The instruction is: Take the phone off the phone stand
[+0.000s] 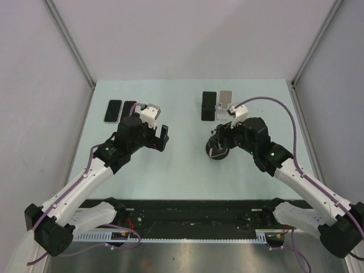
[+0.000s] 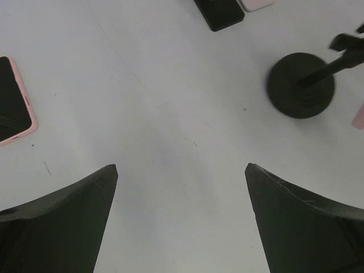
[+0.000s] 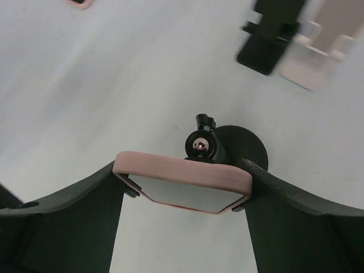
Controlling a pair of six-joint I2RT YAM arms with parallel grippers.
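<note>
The phone (image 3: 183, 176) has a pink case and a dark screen. It sits in the clamp of a black phone stand, whose ball joint (image 3: 200, 145) and round base (image 3: 245, 145) show just behind it. My right gripper (image 3: 182, 170) is shut on the phone's two side edges, and the stand's small clamp tabs still show at those edges. In the top view the right gripper (image 1: 219, 147) is over the stand's base (image 1: 218, 153). My left gripper (image 1: 163, 137) is open and empty above bare table (image 2: 181, 168), left of the stand (image 2: 301, 85).
Two phones (image 1: 112, 111) lie side by side at the back left; one has a pink case (image 2: 12, 102). At the back right a black folding phone (image 1: 209, 106) stand lies beside a pale one (image 1: 225, 102). Grey walls enclose the table.
</note>
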